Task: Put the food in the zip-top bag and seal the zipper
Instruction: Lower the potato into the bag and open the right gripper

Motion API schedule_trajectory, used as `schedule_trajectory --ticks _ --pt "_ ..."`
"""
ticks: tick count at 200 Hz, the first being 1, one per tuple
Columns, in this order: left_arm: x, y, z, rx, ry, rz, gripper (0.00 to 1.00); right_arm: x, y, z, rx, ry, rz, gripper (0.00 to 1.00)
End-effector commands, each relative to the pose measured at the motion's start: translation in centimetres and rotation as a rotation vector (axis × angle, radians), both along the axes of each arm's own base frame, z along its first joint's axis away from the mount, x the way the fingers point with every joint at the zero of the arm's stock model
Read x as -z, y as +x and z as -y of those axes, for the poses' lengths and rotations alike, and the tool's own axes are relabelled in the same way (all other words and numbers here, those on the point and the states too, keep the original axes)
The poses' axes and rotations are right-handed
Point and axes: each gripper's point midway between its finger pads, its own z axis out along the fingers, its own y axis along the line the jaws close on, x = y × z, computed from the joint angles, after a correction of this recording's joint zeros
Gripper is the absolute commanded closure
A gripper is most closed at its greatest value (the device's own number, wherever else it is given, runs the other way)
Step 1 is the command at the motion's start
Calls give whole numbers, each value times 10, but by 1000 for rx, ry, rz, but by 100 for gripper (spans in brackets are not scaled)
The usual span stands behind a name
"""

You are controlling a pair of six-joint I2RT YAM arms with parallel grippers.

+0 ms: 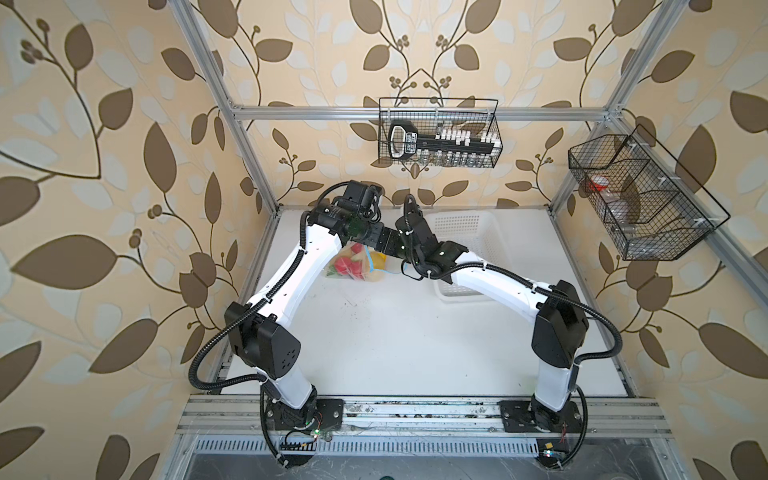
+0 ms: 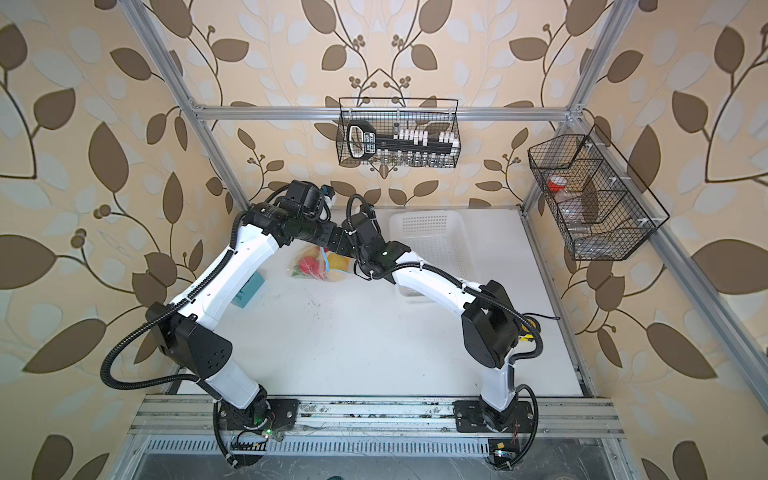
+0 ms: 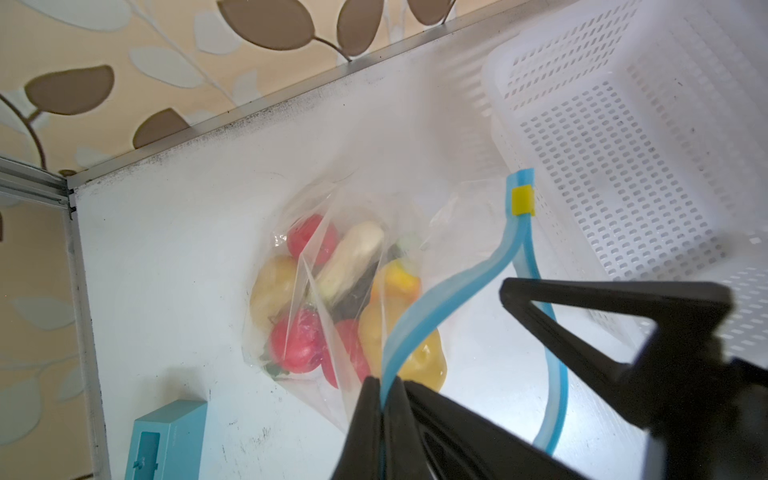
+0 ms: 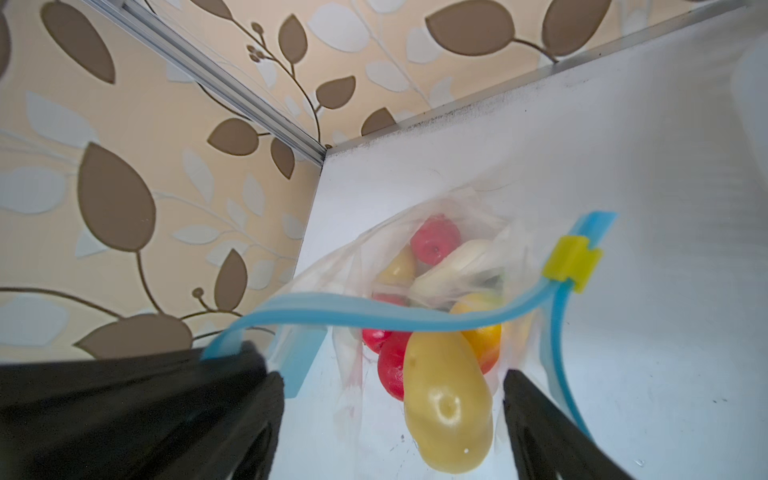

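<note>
Food [image 4: 446, 399] bagged, zipper [image 4: 374, 313] unsealed.
Zipper is clamped by left pincer [image 3: 380, 380]; right pincer [image 4: 392, 376] is parted at the bag [image 3: 316, 266] mouth.

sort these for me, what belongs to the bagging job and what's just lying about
Part of the job: zip-top bag, food inside it, blue zipper, yellow slider, left gripper pinching the zipper, right gripper open at the bag mouth.

Just lying about: white basket, teal box, wire basket on the back rail, wire basket on the side rail.
</note>
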Motion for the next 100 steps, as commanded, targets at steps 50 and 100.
schedule_trajectory --ticks 50,100 --pt "-18 -3 7 22 -41 35 100 -56 -16 44 31 84 48 33" --pt "-17 -5 8 26 -49 35 100 -35 1 75 90 80 -43 44"
